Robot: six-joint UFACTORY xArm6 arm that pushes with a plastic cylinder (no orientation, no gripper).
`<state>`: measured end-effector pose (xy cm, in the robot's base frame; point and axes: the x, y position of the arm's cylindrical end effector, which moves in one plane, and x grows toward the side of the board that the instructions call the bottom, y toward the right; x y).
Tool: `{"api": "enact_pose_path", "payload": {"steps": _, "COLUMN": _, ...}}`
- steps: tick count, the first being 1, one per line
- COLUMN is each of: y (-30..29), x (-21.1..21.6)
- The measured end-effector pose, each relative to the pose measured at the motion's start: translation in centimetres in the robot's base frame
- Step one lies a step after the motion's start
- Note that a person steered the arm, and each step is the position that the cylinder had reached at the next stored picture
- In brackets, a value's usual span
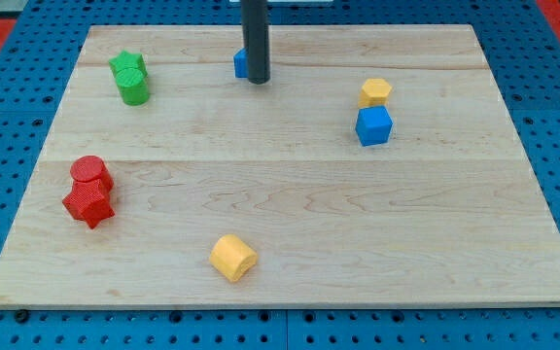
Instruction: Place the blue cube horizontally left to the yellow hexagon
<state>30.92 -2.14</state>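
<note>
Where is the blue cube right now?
The blue cube sits on the view's right, touching just below the yellow hexagon, far from my tip.

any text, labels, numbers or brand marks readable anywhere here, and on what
None: no words, numbers, labels or signs can be read on the wooden board, on any coloured block such as the blue cube and the yellow hexagon, or on the dark rod ending in my tip.

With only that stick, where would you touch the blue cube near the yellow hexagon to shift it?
No gripping: my tip only pushes. The blue cube sits just below the yellow hexagon, slightly turned. I would probably press its right face to slide it toward the view's left, then nudge its lower face upward to the hexagon's row. My tip is far off, by another blue block.
</note>
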Motion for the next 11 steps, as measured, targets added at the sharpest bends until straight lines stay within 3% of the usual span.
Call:
{"api": "enact_pose_path", "payload": {"steps": 1, "y": 1.9, "x": 7.1}}
{"api": "enact_pose_path", "payload": {"steps": 2, "y": 6.2, "x": 11.5}}
{"api": "enact_pose_path", "payload": {"steps": 4, "y": 17.0, "x": 11.7}}
{"api": "enact_pose_path", "payload": {"steps": 5, "y": 19.1, "x": 10.5}}
{"api": "enact_pose_path", "payload": {"steps": 6, "y": 12.9, "x": 9.6}}
{"api": "enact_pose_path", "payload": {"steps": 7, "y": 12.1, "x": 6.1}}
{"api": "enact_pose_path", "payload": {"steps": 8, "y": 8.3, "x": 5.7}}
{"api": "enact_pose_path", "payload": {"steps": 9, "y": 5.4, "x": 8.8}}
{"api": "enact_pose_path", "payload": {"steps": 11, "y": -0.4, "x": 6.8}}
